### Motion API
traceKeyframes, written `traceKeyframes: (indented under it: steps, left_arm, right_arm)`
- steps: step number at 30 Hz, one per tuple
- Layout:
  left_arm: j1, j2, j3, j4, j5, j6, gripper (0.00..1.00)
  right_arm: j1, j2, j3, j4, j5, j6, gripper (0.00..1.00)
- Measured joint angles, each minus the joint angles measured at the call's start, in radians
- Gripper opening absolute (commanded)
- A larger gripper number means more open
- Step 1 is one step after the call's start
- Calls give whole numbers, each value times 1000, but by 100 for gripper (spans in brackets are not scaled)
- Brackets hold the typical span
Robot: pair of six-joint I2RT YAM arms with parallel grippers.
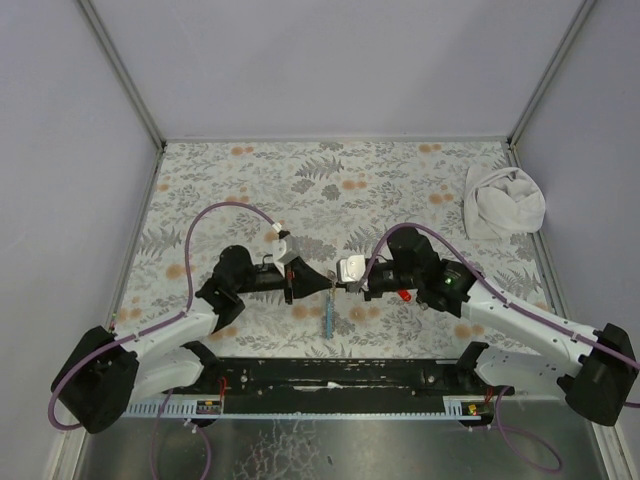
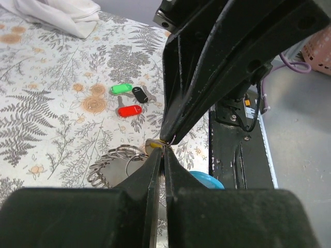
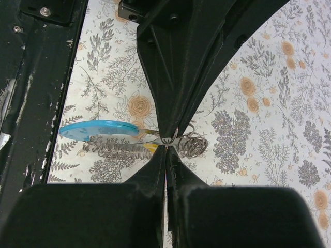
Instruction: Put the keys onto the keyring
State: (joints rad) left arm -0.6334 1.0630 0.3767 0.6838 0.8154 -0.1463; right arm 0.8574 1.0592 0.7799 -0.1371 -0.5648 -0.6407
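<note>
Both grippers meet tip to tip above the table's near middle. My right gripper (image 1: 341, 286) (image 3: 166, 149) is shut on the keyring (image 3: 169, 137), a thin wire loop (image 2: 174, 138). A blue tag (image 3: 98, 129) (image 2: 207, 180) and a coil of metal rings (image 3: 194, 144) (image 2: 111, 160) hang from it. My left gripper (image 1: 324, 284) (image 2: 164, 150) is shut, with the tan-yellow key (image 2: 153, 146) (image 3: 151, 148) pinched at its tips right against the loop. The green key (image 2: 122, 89), black key (image 2: 139, 94) and red key (image 2: 129, 110) lie together on the patterned table, beyond the grippers.
A crumpled white cloth (image 1: 503, 200) (image 2: 57, 13) lies at the table's far right. The black mounting rail (image 1: 330, 375) (image 3: 31, 77) runs along the near edge, just below the grippers. Grey walls enclose the table on three sides.
</note>
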Motion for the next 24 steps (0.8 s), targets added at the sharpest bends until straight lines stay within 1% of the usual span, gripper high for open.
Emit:
traceKeyframes:
  steps: [3,6,13,21,24]
  left_arm:
    - [0,2,-16,21,-52,-64,0]
    - [0,2,-45,65,-106,-138,0]
    - [-34,40,-141,260,-266,-312,0]
    - [-126,107,-207,455,-468,-393,0]
    - [-141,126,-222,520,-530,-413,0]
  right_arm:
    - [-2,11,-10,22,6,7,0]
    - [-2,11,-43,80,9,20,0]
    - [-6,22,-110,200,15,65,0]
    - [-13,31,-161,296,-10,134,0]
    - [-15,43,-163,334,-23,155,0]
